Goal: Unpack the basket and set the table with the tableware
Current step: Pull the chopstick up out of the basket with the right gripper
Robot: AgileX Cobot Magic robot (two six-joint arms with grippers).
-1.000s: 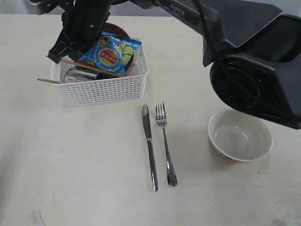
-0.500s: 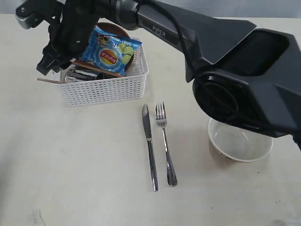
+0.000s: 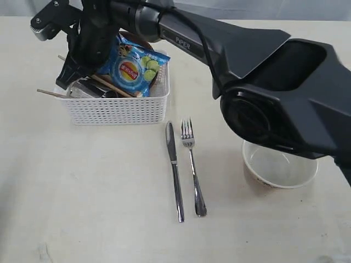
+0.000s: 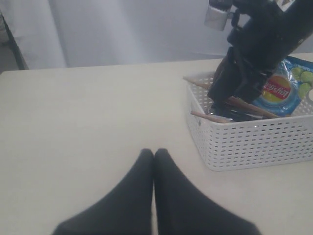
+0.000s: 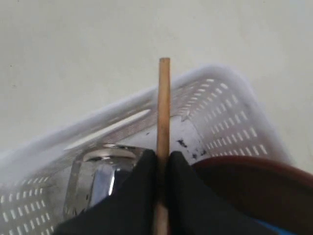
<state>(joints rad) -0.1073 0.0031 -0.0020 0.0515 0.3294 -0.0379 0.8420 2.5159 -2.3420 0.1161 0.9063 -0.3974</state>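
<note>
right jaws pinching chopstick (image 5: 163, 98), left jaws together

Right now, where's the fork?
In the exterior view the fork lies on the table just right of the knife, with the cream bowl farther right.

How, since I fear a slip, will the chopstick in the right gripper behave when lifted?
The chopstick looks like stiff, thin wood, so probably light and unbending. The right gripper pinches it at one narrow spot with a long end free, so it may pivot or slide. It looks round, so it would likely roll if set on the table.
</note>
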